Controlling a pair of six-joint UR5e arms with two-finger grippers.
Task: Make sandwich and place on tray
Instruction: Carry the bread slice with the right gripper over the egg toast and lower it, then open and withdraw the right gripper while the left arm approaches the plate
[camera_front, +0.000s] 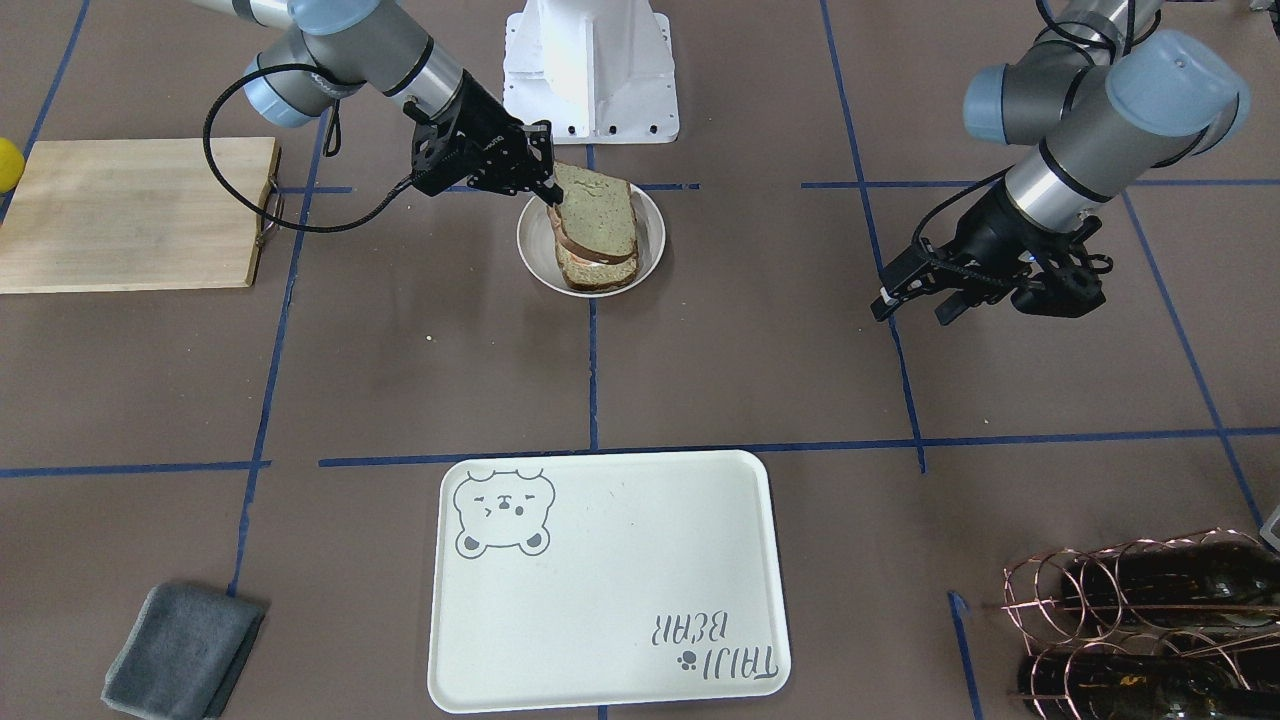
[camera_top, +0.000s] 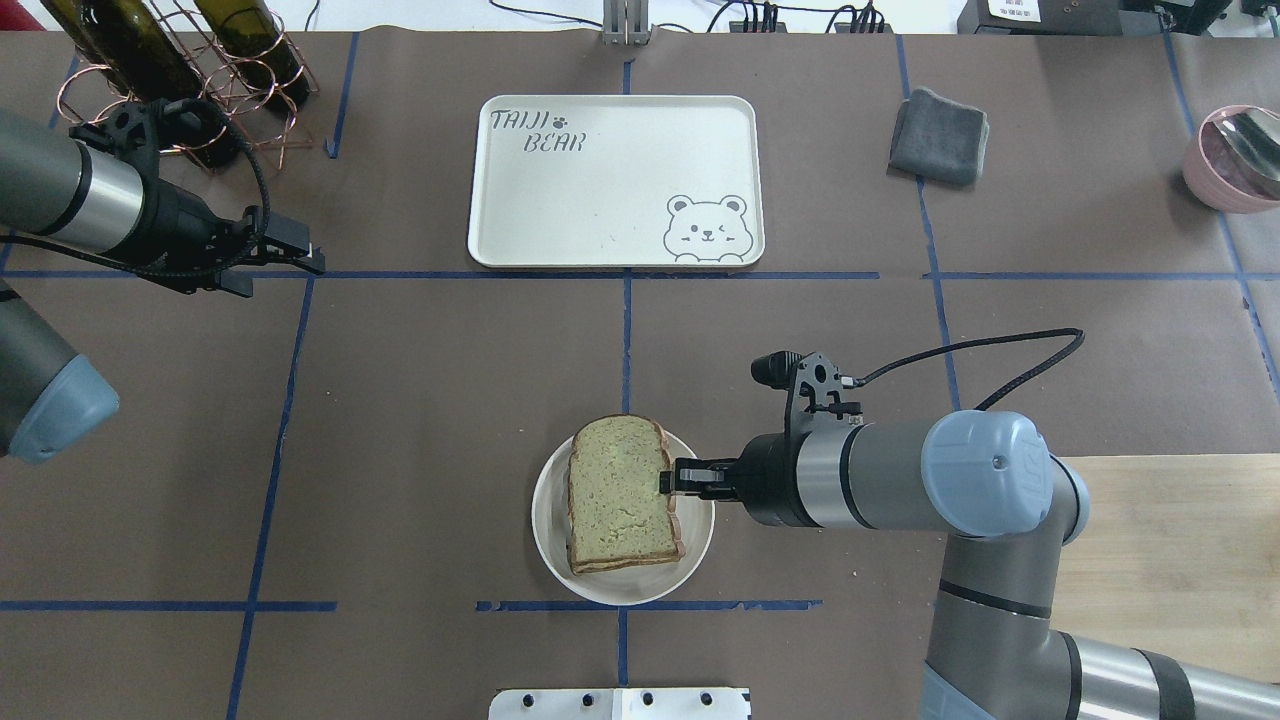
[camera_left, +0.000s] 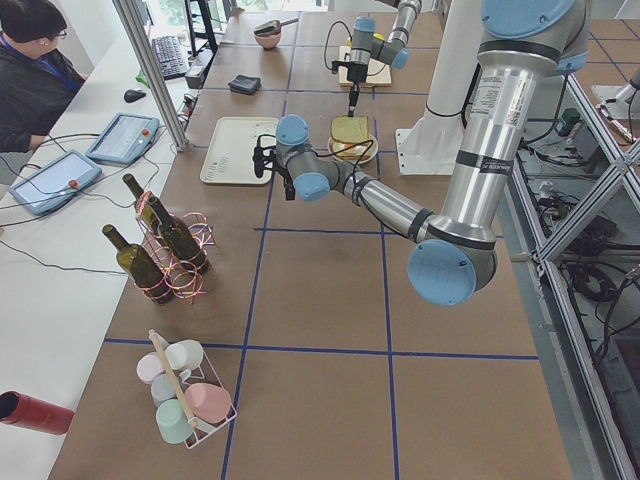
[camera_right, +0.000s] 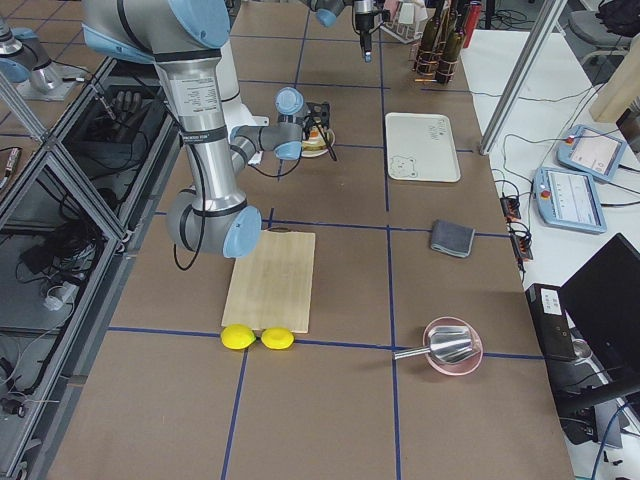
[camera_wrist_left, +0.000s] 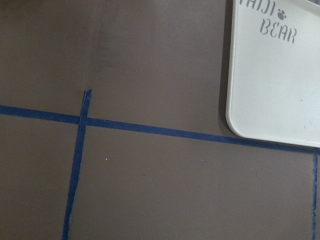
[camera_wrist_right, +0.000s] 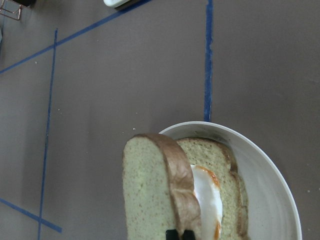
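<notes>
The sandwich sits in a small round white dish (camera_front: 652, 228) near the robot's base. My right gripper (camera_front: 553, 195) is shut on the edge of the top bread slice (camera_front: 598, 212) and holds it tilted over the bottom slice (camera_front: 600, 272). The right wrist view shows the raised top slice (camera_wrist_right: 150, 195), the white egg (camera_wrist_right: 207, 197) on the bottom slice (camera_wrist_right: 222, 155), and the gripper (camera_wrist_right: 181, 234). The tray (camera_front: 620, 560) with the bear drawing lies bare across the table. My left gripper (camera_top: 290, 268) is open and empty, hovering left of the tray (camera_top: 610, 190).
A wooden cutting board (camera_top: 1170, 560) lies by the right arm, with two lemons (camera_right: 258, 337) at its end. A grey cloth (camera_top: 940, 135) and a pink bowl with a spoon (camera_top: 1235, 160) are far right. A copper rack of wine bottles (camera_top: 170, 60) stands far left.
</notes>
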